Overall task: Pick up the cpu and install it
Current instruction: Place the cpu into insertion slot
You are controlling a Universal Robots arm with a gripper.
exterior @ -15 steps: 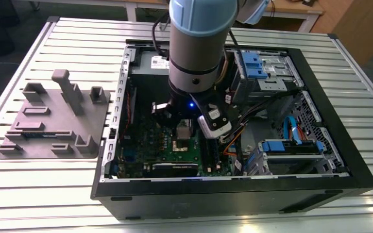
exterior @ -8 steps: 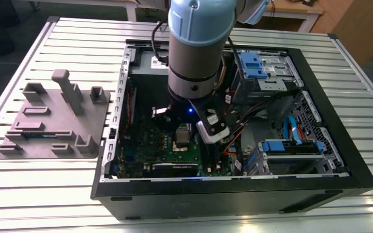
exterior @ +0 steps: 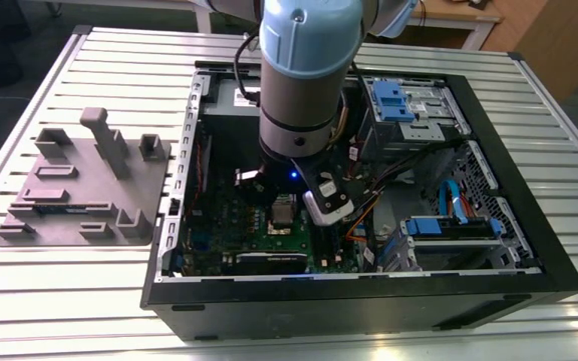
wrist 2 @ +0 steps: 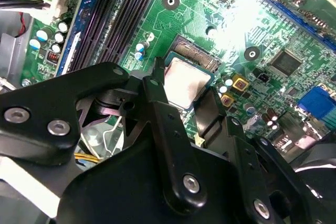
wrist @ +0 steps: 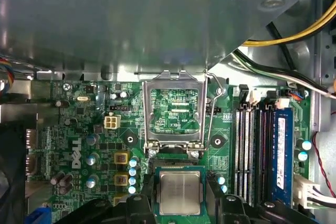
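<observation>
Your arm (exterior: pixel 304 75) stands almost straight up and reaches down into the open computer case (exterior: pixel 530 226) on the table (exterior: pixel 68 301), wrist low over the green motherboard (wrist: pixel 84 129). The cpu (wrist: pixel 180 193) is held flat above its socket, silver top up, just beside the raised metal retention frame (wrist: pixel 173 85). Your claw (wrist: pixel 181 184) is part open, one black finger (wrist: pixel 149 190) on each side of the chip pressing on its edges, so it grips the cpu.
</observation>
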